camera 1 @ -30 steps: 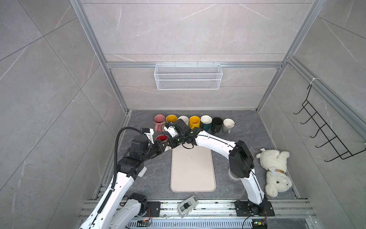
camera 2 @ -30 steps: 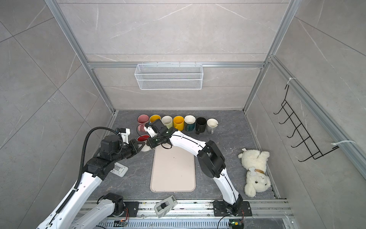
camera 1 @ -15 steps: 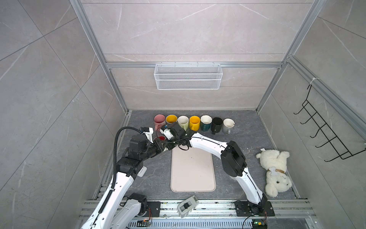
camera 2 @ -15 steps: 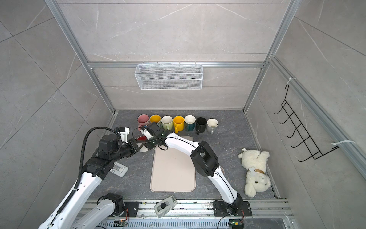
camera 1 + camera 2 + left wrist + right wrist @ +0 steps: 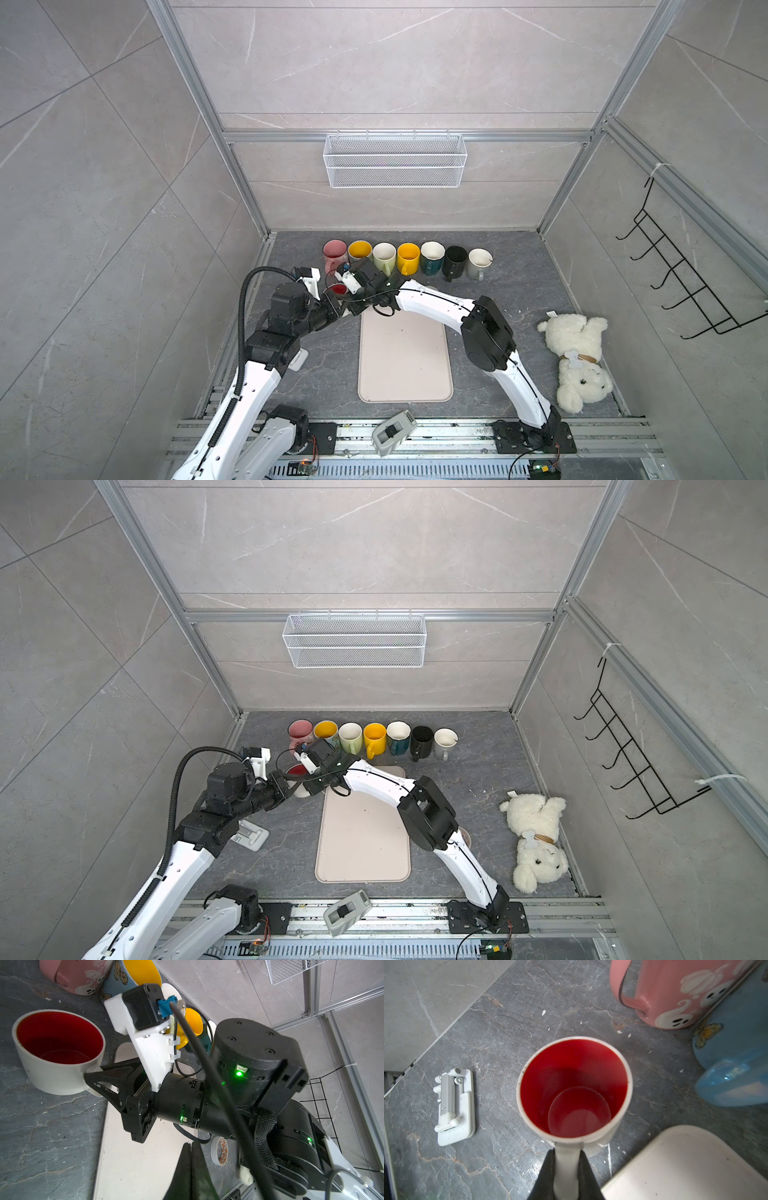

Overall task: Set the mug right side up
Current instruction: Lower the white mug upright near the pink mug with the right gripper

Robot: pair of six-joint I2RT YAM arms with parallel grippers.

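Over the last second the right arm has swung its wrist toward the left edge of the desk (image 5: 511, 291), while the mug (image 5: 337, 288) has hardly shifted. Its red inside faced up then and faces up now. I read that as the turn itself being done, with only the letting go left.

The mug stands near the desk's far left corner. It is just in front of the pink mug (image 5: 675, 995) that ends the row along the far edge, and just off the far left corner of the mat (image 5: 404, 357). Its long axis runs straight up from the desk, mouth to the ceiling, base down. In the left wrist view the base looks to be resting on the desk, though I can't be sure it is fully down. The handle (image 5: 566, 1167) points toward the mat's corner, away from the left edge.

The right pincer (image 5: 566, 1152) is clamped on that handle, one finger on each side. The left pincer (image 5: 190, 1147) is closed on nothing and hangs beside the mug, apart from it
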